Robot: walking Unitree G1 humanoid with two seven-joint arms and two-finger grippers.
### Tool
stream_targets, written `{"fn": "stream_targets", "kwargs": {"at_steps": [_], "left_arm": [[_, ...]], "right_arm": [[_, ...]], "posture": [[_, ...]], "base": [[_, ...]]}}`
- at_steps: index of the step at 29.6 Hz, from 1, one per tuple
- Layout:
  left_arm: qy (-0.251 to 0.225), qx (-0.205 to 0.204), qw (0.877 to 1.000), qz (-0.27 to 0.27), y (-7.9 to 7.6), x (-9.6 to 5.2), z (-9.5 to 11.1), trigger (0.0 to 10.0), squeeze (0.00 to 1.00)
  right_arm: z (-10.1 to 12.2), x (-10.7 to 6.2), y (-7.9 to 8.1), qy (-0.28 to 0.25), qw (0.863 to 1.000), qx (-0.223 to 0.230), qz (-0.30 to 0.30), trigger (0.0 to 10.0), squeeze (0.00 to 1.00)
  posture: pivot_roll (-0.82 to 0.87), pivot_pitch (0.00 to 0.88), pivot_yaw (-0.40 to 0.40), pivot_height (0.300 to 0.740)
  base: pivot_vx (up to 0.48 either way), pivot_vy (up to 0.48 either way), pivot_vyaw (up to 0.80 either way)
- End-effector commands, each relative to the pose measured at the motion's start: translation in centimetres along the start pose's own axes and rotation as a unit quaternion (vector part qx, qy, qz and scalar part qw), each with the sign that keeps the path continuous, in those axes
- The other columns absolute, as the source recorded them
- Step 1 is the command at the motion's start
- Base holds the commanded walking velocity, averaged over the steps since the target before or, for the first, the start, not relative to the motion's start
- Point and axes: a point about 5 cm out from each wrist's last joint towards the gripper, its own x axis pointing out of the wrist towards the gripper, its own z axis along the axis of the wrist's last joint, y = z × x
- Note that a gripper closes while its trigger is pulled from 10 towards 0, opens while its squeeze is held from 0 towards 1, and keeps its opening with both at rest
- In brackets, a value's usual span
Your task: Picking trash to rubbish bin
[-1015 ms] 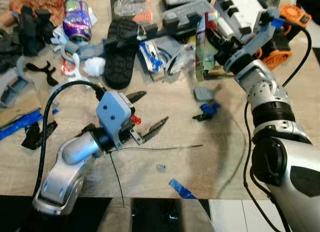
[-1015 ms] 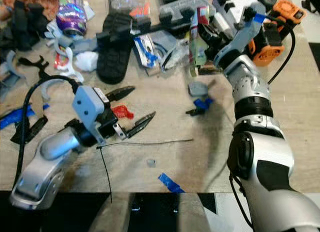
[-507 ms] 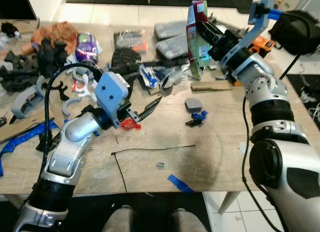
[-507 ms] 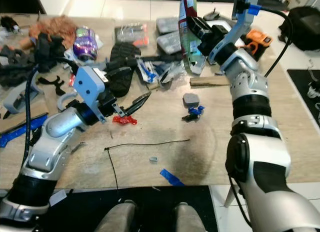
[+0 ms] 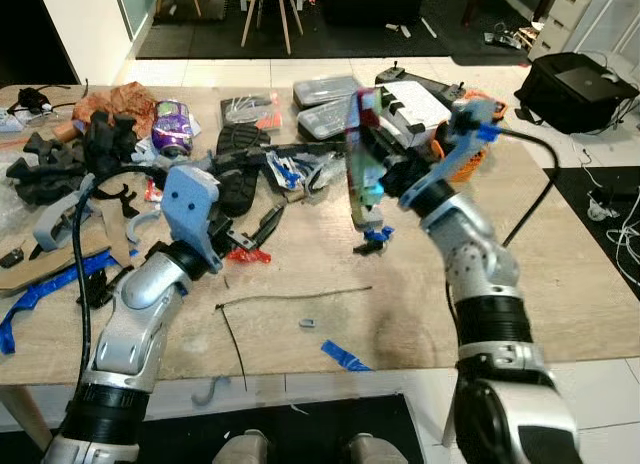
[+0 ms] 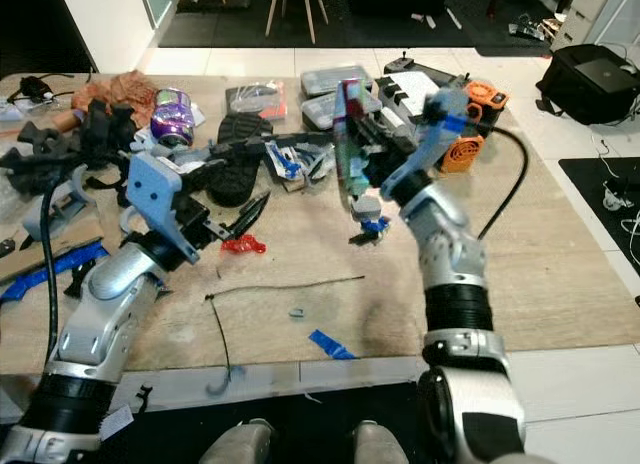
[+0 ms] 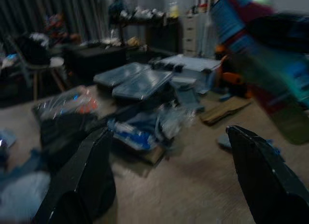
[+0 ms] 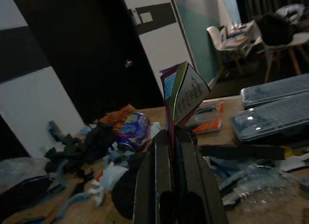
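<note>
My left gripper (image 5: 262,227) hovers spread above the wooden table (image 5: 560,284), just over a red scrap (image 5: 246,253). Beyond it, my right gripper (image 5: 372,156) pinches a flattened carton (image 5: 359,174), held upright in the air over mid-table. Farthest lie grey cases (image 5: 322,88) and a purple can (image 5: 170,130).

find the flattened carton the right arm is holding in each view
Left eye: flattened carton upright, centre, above the table.
Right eye: same carton, centre, clamped by the right end effector.
Left wrist: blurred, upper right.
Right wrist: centre, rising from the fingers.
Shared landmark: purple can.
</note>
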Motion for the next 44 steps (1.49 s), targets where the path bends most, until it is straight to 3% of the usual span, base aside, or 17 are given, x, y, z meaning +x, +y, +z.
{"fn": "stream_targets", "kwargs": {"at_steps": [1,7,11,17,21,44], "left_arm": [[0.008,-0.018,0.999,0.038,0.4,-0.3,-0.9,10.0,0.00],[0.015,-0.060,0.994,0.094,0.2,-0.1,-2.5,10.0,0.00],[0.009,-0.080,0.991,0.110,0.3,0.0,-2.7,10.0,0.00],[0.007,-0.096,0.988,0.121,0.2,0.1,-3.1,10.0,0.00],[0.007,-0.073,0.992,0.105,0.1,0.8,-3.0,10.0,0.00],[0.008,-0.066,0.993,0.095,0.1,1.1,-3.0,10.0,0.00]], "right_arm": [[-0.4,-0.3,0.1,-0.002,0.999,-0.038,-0.006,10.0,0.00],[-2.0,-1.6,0.3,0.017,0.997,-0.072,-0.025,10.0,0.00],[-2.3,-2.5,-0.2,0.032,0.995,-0.090,-0.029,10.0,0.00],[-2.6,-2.7,-0.6,0.029,0.995,-0.093,-0.037,10.0,0.00],[-2.6,-2.1,-0.5,0.031,0.995,-0.088,-0.024,10.0,0.00],[-2.8,-2.1,-0.5,0.031,0.996,-0.082,-0.024,10.0,0.00]], "posture": [[0.05,0.000,-0.026,0.740],[0.05,0.000,-0.025,0.740],[0.03,0.000,-0.024,0.740],[0.03,0.000,-0.034,0.740],[0.04,0.000,-0.036,0.740],[0.03,0.000,-0.031,0.740]], "base": [[0.000,0.000,0.00],[0.000,0.000,0.00],[0.000,0.000,0.00],[0.000,0.000,0.00],[0.000,0.000,0.00],[0.000,0.000,0.00]]}}
